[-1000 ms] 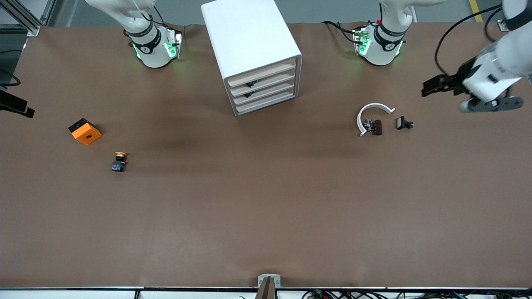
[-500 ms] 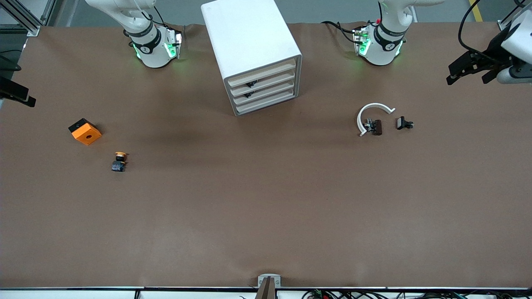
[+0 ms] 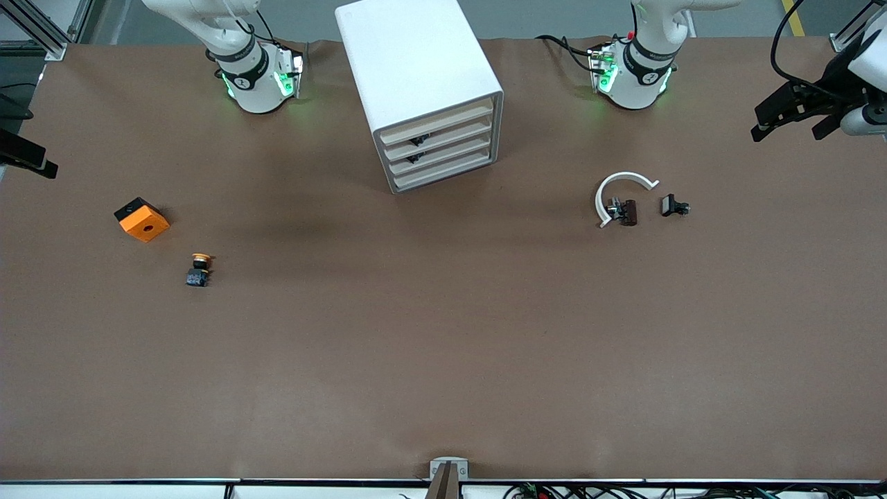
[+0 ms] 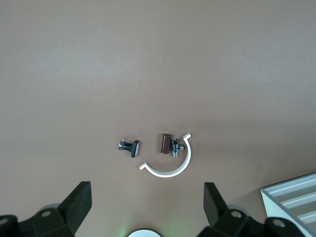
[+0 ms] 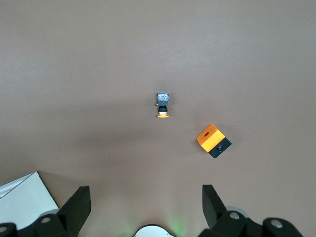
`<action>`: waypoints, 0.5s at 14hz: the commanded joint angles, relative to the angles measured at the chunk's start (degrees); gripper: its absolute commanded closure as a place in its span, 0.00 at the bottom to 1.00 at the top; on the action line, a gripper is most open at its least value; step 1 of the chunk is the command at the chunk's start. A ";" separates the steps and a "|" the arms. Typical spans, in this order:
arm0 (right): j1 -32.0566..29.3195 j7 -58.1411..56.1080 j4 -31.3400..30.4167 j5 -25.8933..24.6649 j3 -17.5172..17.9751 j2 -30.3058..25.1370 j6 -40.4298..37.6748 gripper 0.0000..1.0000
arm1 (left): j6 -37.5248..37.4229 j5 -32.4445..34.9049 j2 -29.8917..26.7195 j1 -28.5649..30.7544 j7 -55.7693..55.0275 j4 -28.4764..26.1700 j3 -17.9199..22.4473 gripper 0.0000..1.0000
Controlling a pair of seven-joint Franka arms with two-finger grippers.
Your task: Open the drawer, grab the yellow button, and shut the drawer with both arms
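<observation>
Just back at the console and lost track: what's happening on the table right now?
Nothing is held. The cabinet has all four drawers shut. The button lies on the table toward the right arm's end, nearer the front camera than the orange cube. The white band and clips lie toward the left arm's end. The left tool is open, up over that table end; the right tool is open, high over the button's area.
</observation>
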 commanded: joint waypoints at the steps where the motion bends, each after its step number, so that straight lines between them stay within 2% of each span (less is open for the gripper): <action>1: -0.16 -0.51 -0.71 -0.71 0.01 -0.68 -0.08 0.00 | -1.47 0.98 1.33 -0.23 -0.09 2.16 -0.25 0.00; 7: 1.42 -0.51 -0.71 -2.37 0.01 -0.77 0.36 0.00 | -2.70 0.98 1.78 -0.32 0.00 3.21 -0.34 0.00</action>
